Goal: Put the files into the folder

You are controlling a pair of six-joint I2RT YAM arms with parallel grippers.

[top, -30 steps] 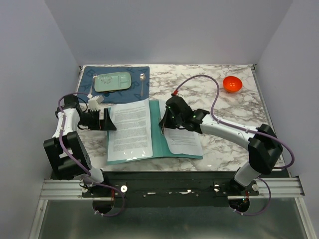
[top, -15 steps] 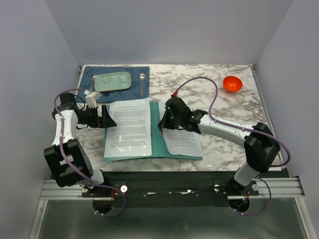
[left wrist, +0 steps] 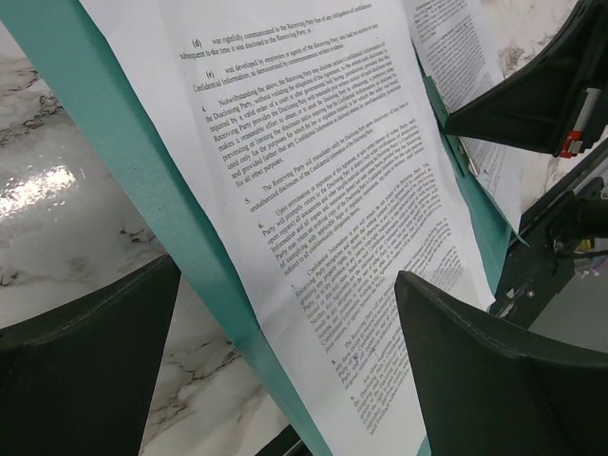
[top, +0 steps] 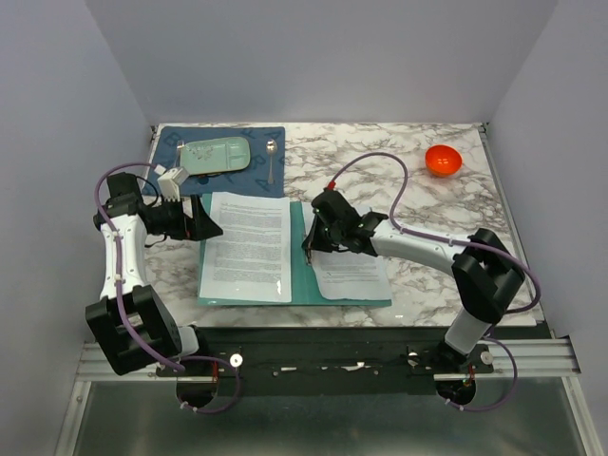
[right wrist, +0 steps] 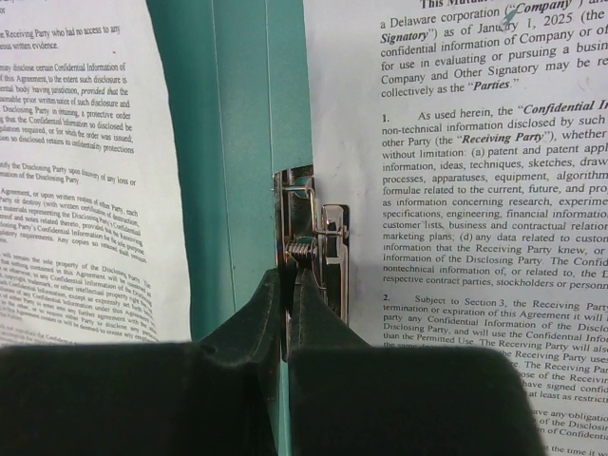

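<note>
The teal folder (top: 302, 275) lies open on the marble table. One printed file sheet (top: 249, 247) rests on its left half and another (top: 351, 275) on its right half. My left gripper (top: 201, 228) is open at the folder's left edge. In the left wrist view (left wrist: 285, 285) its jaws stand wide on either side of the teal edge (left wrist: 114, 142) and the sheet (left wrist: 313, 190). My right gripper (top: 311, 249) is at the spine. In the right wrist view (right wrist: 293, 280) it is shut on the raised lever of the metal clip (right wrist: 318, 237), beside the right sheet (right wrist: 475, 171).
A dark blue placemat (top: 171, 166) at the back left holds a pale green tray (top: 217, 156) and a spoon (top: 272, 161). An orange bowl (top: 444, 160) sits at the back right. Walls close in the table on three sides.
The left arm has risen, and the folder's left half with its sheet now lies squarer. The right gripper has lowered slightly, still on the clip.
</note>
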